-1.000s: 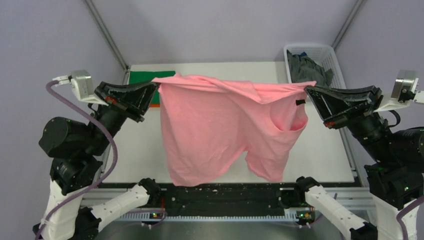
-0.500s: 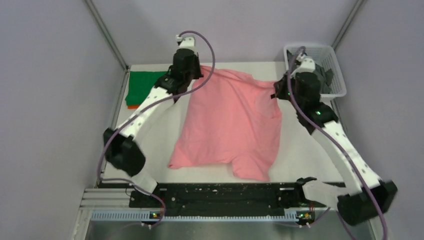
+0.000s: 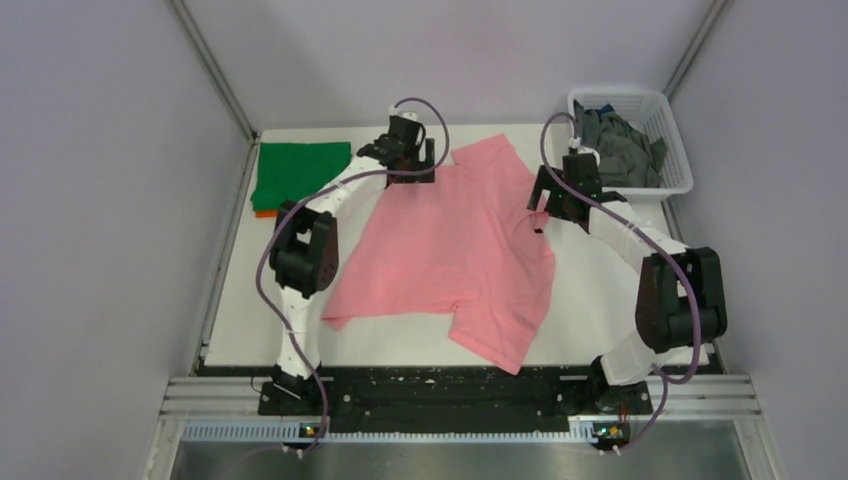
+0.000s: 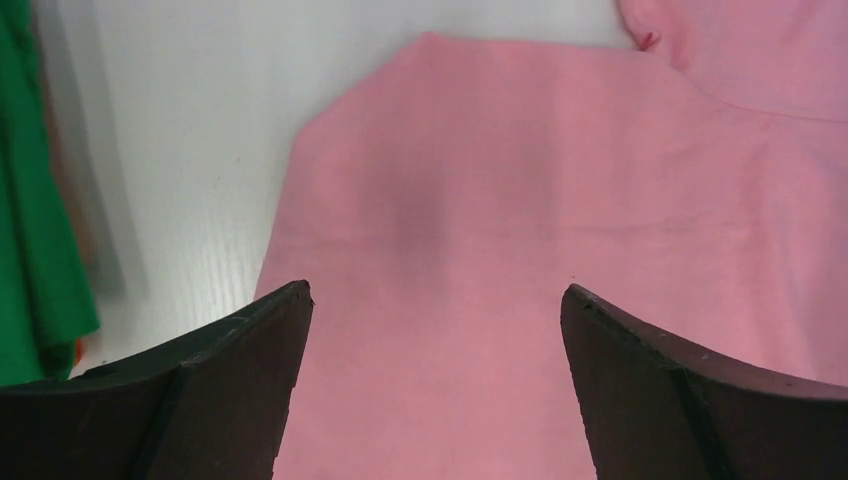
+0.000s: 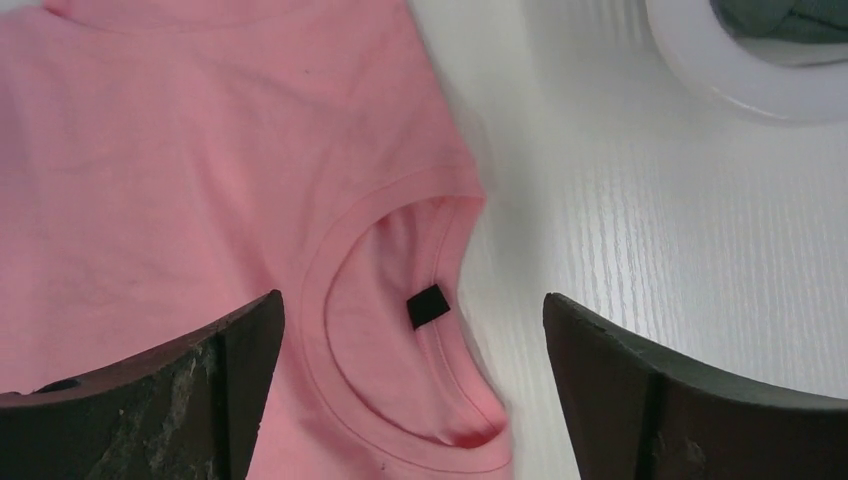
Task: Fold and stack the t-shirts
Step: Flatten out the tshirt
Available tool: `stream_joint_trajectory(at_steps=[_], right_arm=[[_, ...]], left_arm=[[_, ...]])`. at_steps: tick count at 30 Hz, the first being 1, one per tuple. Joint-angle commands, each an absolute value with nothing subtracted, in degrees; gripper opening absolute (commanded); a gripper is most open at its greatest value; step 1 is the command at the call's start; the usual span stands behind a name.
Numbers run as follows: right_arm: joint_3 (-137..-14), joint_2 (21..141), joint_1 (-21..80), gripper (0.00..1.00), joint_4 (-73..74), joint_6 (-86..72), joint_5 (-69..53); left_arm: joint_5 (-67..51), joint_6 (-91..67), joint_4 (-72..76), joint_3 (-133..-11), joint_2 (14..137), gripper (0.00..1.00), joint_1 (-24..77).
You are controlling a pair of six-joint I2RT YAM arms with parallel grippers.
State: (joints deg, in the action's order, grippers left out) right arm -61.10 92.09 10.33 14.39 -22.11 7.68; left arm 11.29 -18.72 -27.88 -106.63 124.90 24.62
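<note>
The light pink t-shirt (image 3: pixel 450 250) lies spread on the white table (image 3: pixel 620 290), tilted, with its neck hole toward the right. My left gripper (image 3: pixel 408 168) hovers open over the shirt's far left edge; the left wrist view shows only flat pink cloth (image 4: pixel 480 220) between the fingers. My right gripper (image 3: pixel 545 205) is open above the collar (image 5: pixel 395 250) and its black tag (image 5: pixel 428 306), holding nothing. A folded green t-shirt (image 3: pixel 300 170) rests on an orange one (image 3: pixel 262 213) at the far left. Dark grey t-shirts (image 3: pixel 615 140) fill the basket.
The white lattice basket (image 3: pixel 660 105) stands at the far right corner, its rim (image 5: pixel 740 90) just beyond my right gripper. Grey walls and metal posts close in the table. The green stack (image 4: pixel 35 230) lies close to the left of my left gripper.
A second ago both grippers held the pink shirt stretched in the air. They carried it to the far side, laid it on the table, opened and let go.
</note>
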Motion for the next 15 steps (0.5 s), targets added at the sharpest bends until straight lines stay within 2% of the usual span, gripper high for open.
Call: stream_joint_trajectory(at_steps=[1,5,8,11,15], right_arm=[[-59.1,82.4,11.4,0.99,10.7,-22.2,3.2],[-50.8,73.2,17.5,0.99,10.5,-22.3,-0.4],[-44.4,68.4,23.5,0.99,8.4,-23.9,-8.1],[-41.3,67.9,29.1,0.99,7.0,-26.8,-9.4],[-40.1,71.9,33.6,0.99,6.2,-28.4,-9.4]], left_arm=[[12.0,-22.4,-25.2,-97.6,106.4,0.99,24.6],[13.8,-28.9,-27.2,-80.6,92.0,0.99,24.7],[16.4,-35.7,-28.2,-63.8,79.8,0.99,25.2],[17.2,-41.1,-29.3,-52.0,70.4,0.99,26.0],[15.5,-45.6,-31.9,-42.7,60.3,0.99,26.4]])
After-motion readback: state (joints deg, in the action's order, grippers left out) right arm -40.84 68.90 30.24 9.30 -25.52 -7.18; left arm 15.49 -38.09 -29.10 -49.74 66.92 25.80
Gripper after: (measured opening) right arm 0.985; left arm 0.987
